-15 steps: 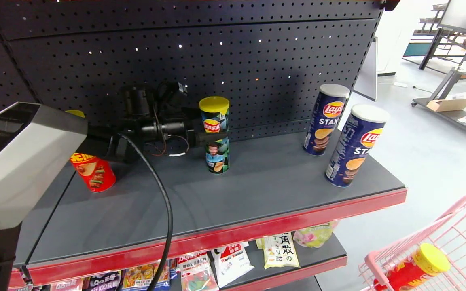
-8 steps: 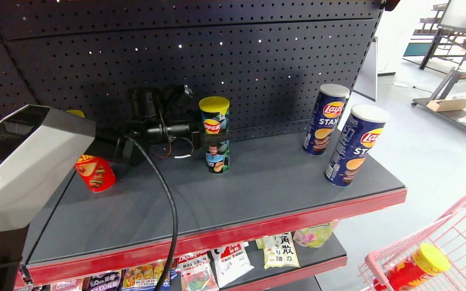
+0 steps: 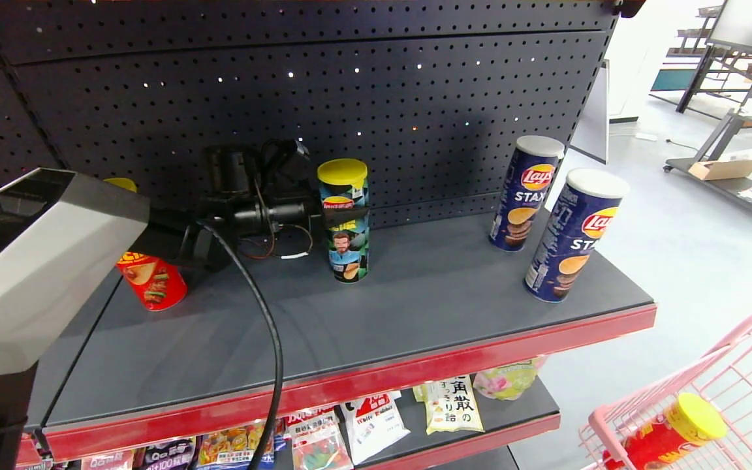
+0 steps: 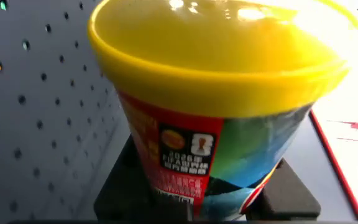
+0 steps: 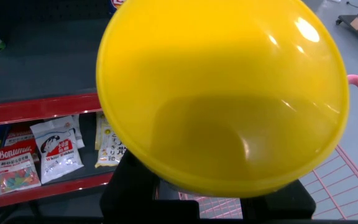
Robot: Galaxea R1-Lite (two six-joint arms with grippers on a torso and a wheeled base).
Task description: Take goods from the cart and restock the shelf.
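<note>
A teal chips can [image 3: 346, 222] with a yellow lid stands upright mid-shelf on the grey shelf board [image 3: 415, 307]. My left gripper [image 3: 348, 220] is shut on its middle from the left. In the left wrist view the same can [image 4: 216, 124] sits between the black fingers [image 4: 123, 193] of the left gripper [image 4: 207, 202]. A red yellow-lidded can [image 3: 673, 434] lies in the pink cart [image 3: 748, 365] at lower right. In the right wrist view a yellow lid [image 5: 222, 93] is close up, with my right gripper [image 5: 207, 202] shut around that can.
Two tall dark-blue cans [image 3: 527, 192] [image 3: 575, 235] stand at the shelf's right end. A red can [image 3: 151, 277] stands at the left, behind my arm. A black pegboard [image 3: 350, 85] backs the shelf. Snack bags [image 3: 376, 424] fill the lower shelf.
My left gripper closed on the teal can. The can then turned a little and shifted slightly left. The cart and its red can stayed put.
</note>
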